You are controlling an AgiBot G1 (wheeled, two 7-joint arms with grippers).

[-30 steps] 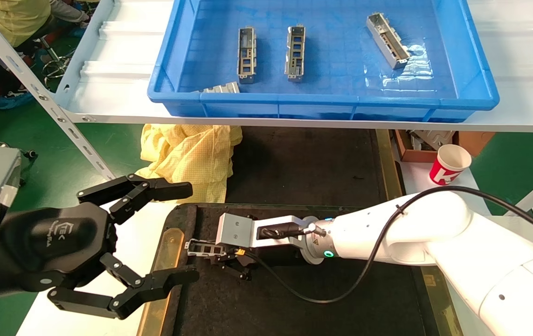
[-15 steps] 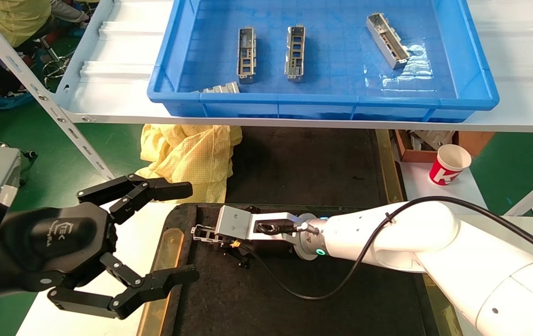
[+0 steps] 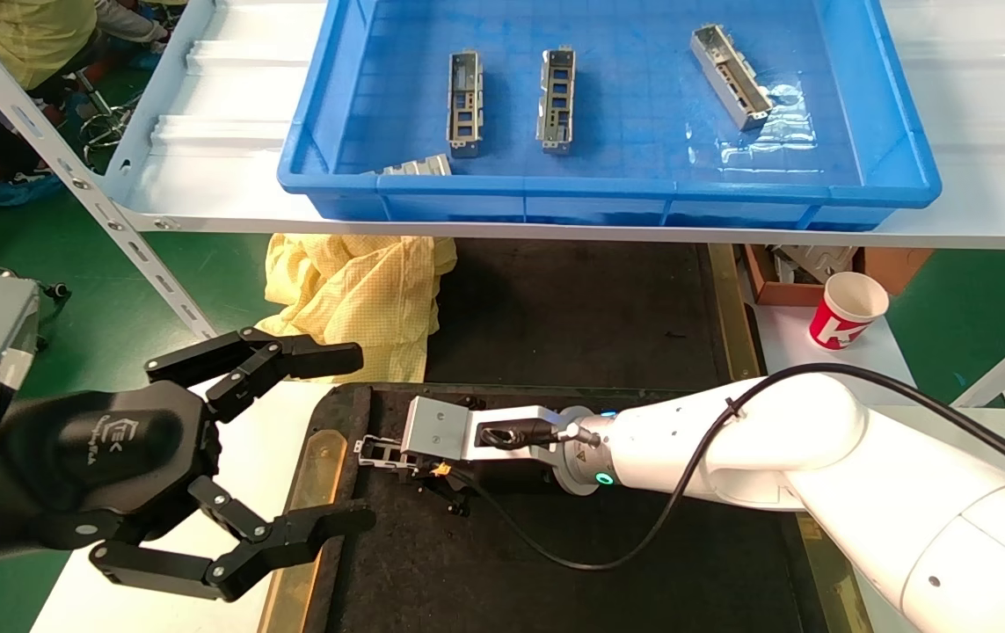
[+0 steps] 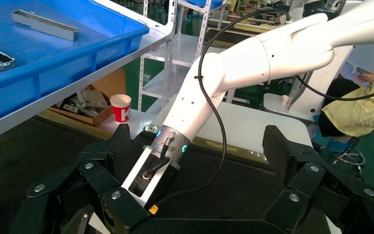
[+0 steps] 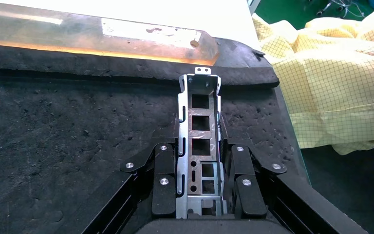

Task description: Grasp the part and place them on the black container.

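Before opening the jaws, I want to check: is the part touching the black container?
Cannot tell. The right wrist view shows the part clamped over the black container, but neither contact nor gap.

The head camera looks forward and down over the rough matte black tray (image 3: 555,563). The right wrist camera views that tray (image 5: 68,141) closely. The left wrist camera faces the white right arm (image 4: 233,73).

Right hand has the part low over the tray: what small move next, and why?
Probably open the right hand and let go. Its fingers clamp the part on both sides, and the part lies flat, close over the black container near its corner. The left hand hangs open, idle, off the tray's left edge.
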